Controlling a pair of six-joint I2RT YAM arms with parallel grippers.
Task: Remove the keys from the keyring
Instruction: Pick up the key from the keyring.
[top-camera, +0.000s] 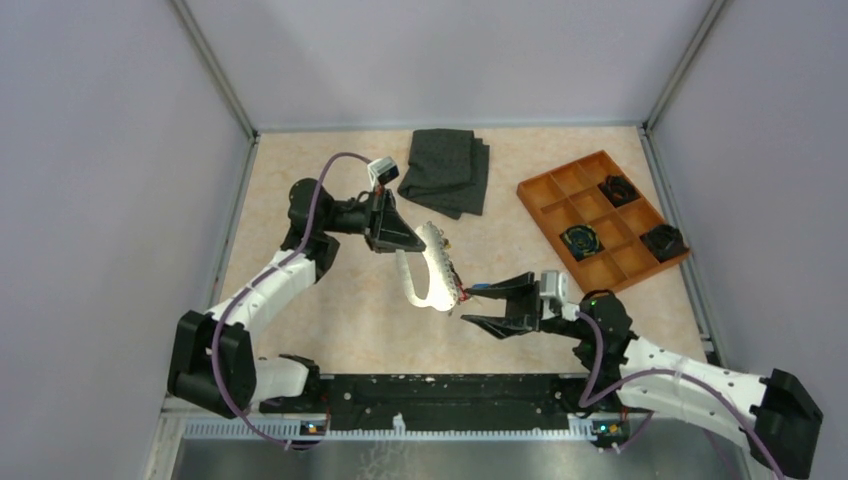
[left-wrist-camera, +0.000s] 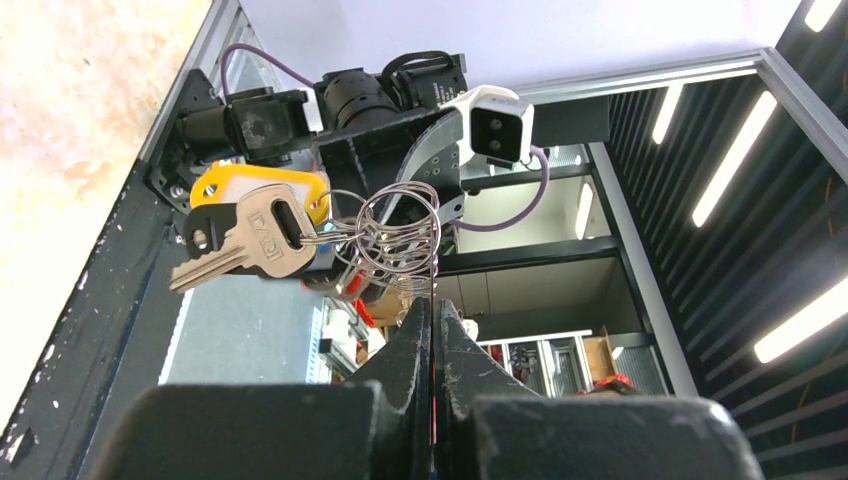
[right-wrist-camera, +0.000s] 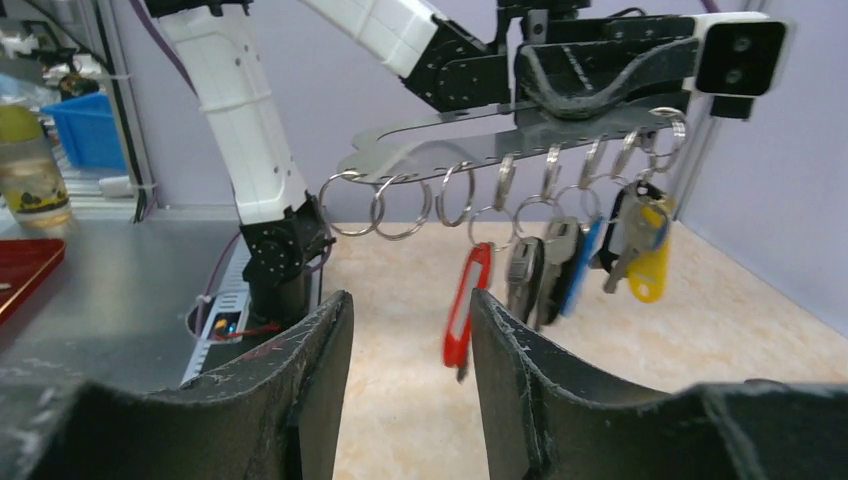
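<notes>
1. My left gripper (top-camera: 418, 238) is clamped on the keyring (top-camera: 432, 270); in the left wrist view its fingers (left-wrist-camera: 410, 350) press together with no gap that I can see
2. The keyring hangs clear of the table (top-camera: 340, 320) near the middle of the workspace, and its pale band curves from the left gripper down towards the right arm
3. Through the right wrist camera the keyring (right-wrist-camera: 450, 150) looks like a flat band with a row of small wire rings (right-wrist-camera: 400, 212) strung along its lower edge
4. The keys (right-wrist-camera: 528, 275) dangle from the rings on the half of the band nearer the left gripper's hold: a red key (right-wrist-camera: 465, 310) first, then a dark one, a blue key (right-wrist-camera: 582, 262) and a yellow tag (right-wrist-camera: 652, 265); the rings at the free end carry nothing
5. My right gripper (top-camera: 470, 305) is open, jaws apart and holding nothing; from above, its tips sit just beside the lower end of the keyring, and I cannot tell whether they touch it
6. In the right wrist view the red key hangs close to one finger (right-wrist-camera: 520, 390), the gap between the fingers bare
7. At the far side lie a folded dark cloth (top-camera: 447, 172) and an orange tray (top-camera: 560, 168), three of its compartments holding black clumps
</notes>
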